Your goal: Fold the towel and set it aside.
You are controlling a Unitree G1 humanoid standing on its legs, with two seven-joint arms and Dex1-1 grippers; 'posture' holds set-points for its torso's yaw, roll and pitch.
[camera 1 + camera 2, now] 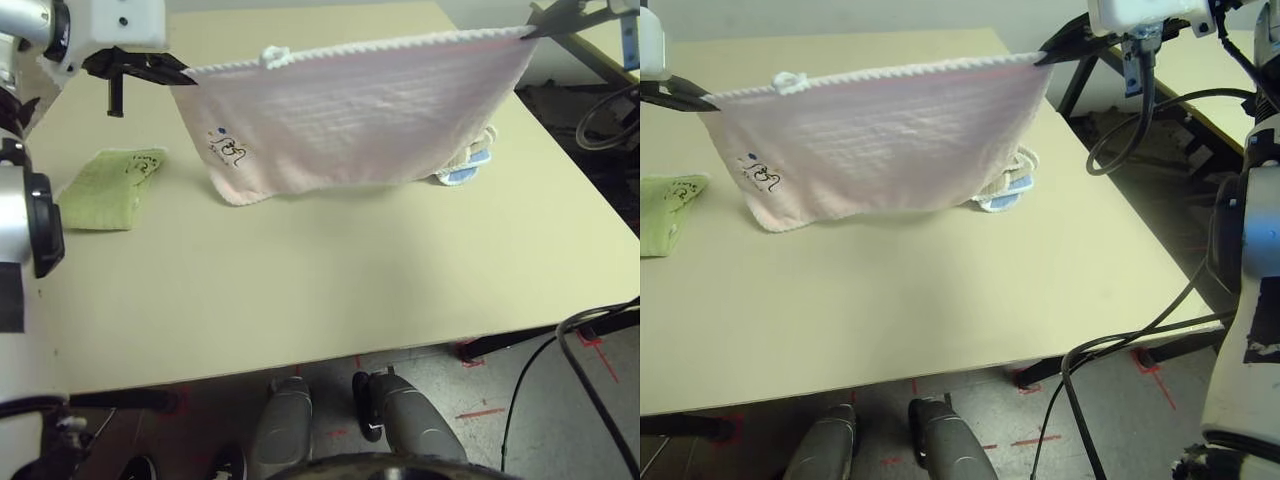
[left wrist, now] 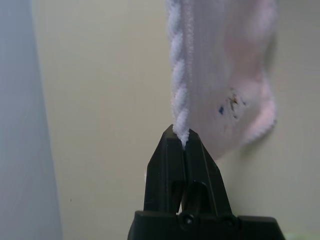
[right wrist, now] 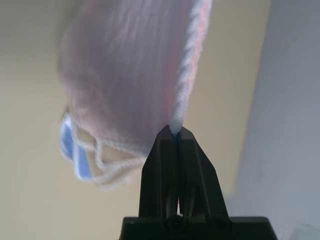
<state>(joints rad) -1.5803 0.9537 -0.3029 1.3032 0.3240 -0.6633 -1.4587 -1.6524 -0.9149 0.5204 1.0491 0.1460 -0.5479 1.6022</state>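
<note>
Towel (image 1: 360,120) hangs clenched between both pincers; green cloth (image 1: 105,187) beside, folded towel (image 1: 468,166) behind.

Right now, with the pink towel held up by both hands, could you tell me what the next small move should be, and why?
Probably lower both hands together to drape the pale pink terry towel over the beige table. The left hand and right hand each pinch a top corner of its white scalloped edge, and the cloth hangs stretched between them, its bottom edge at the tabletop, so it must lie flat before folding.
</note>
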